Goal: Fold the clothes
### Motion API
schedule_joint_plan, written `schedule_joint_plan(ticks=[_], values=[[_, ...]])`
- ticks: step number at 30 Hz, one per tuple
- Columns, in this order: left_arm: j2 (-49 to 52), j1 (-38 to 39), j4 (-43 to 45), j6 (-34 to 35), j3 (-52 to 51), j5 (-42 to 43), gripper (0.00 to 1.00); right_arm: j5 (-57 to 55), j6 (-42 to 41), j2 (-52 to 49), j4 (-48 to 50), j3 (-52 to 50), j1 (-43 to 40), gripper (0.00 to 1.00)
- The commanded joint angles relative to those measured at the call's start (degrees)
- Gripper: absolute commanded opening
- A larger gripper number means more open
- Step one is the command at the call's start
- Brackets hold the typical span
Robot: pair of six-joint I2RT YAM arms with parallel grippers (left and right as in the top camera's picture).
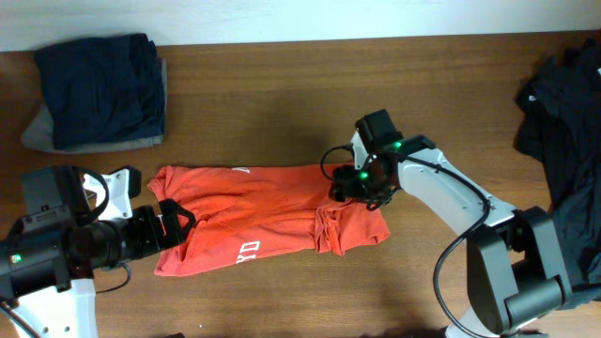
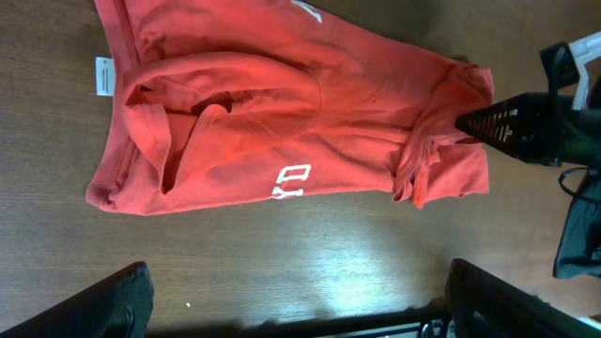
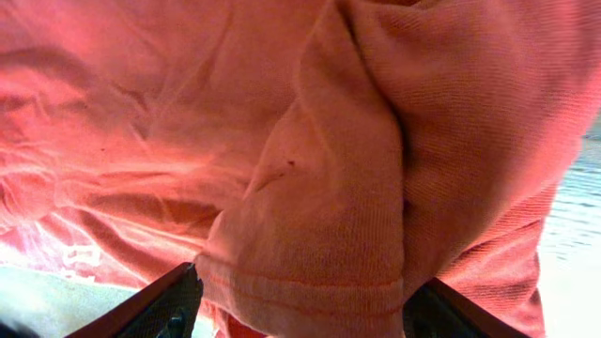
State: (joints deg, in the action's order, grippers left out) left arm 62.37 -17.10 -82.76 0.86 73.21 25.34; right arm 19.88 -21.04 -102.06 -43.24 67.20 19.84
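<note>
Near the middle of the brown wooden table [image 1: 282, 75] lies the orange-red short-sleeved fabric T-shirt [image 1: 254, 211], crumpled and partly doubled over. White printed letters [image 2: 291, 178] by its near hem read roughly "YD" and are cut short by a fold. A second white mark at the far edge is unreadable. A small white rectangular label [image 2: 103, 75] lies against one side edge, its print too small to read.

The left gripper [image 1: 178, 223] gapes wide and empty at the shirt's left edge. The right gripper [image 1: 349, 184] straddles a thick fold at the right end with its fingers [image 3: 174, 300] apart; whether they pinch it I cannot tell.

Bare wood runs along the near side. A folded navy stack [image 1: 99, 80] on a grey garment [image 1: 38, 136] sits at the far left. A black heap [image 1: 563, 103] sits at the right edge. Both are well apart from the shirt.
</note>
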Motion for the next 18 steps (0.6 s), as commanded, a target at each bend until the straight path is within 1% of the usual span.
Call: schedule_joint_plan(ticks=[1,4,10,18], values=[[-0.09,0.22,-0.24,-0.28,-0.26,0.79,0.99,-1.51,-1.01,0.31,-0.15,-0.61,0.42,0.71],[-0.09,0.22,-0.39,-0.28,-0.26,0.79,0.99,-2.64,-1.16,0.31,-0.15,-0.61,0.35,0.69],[-0.09,0.22,-0.44,-0.28,-0.26,0.79,0.99,-6.99,-1.14,0.33,-1.11,-0.50,0.22,0.70],[-0.09,0.22,-0.42,-0.28,-0.26,0.79,0.99,-7.06,-0.94,0.33,-5.09,2.49,-1.75,0.70]])
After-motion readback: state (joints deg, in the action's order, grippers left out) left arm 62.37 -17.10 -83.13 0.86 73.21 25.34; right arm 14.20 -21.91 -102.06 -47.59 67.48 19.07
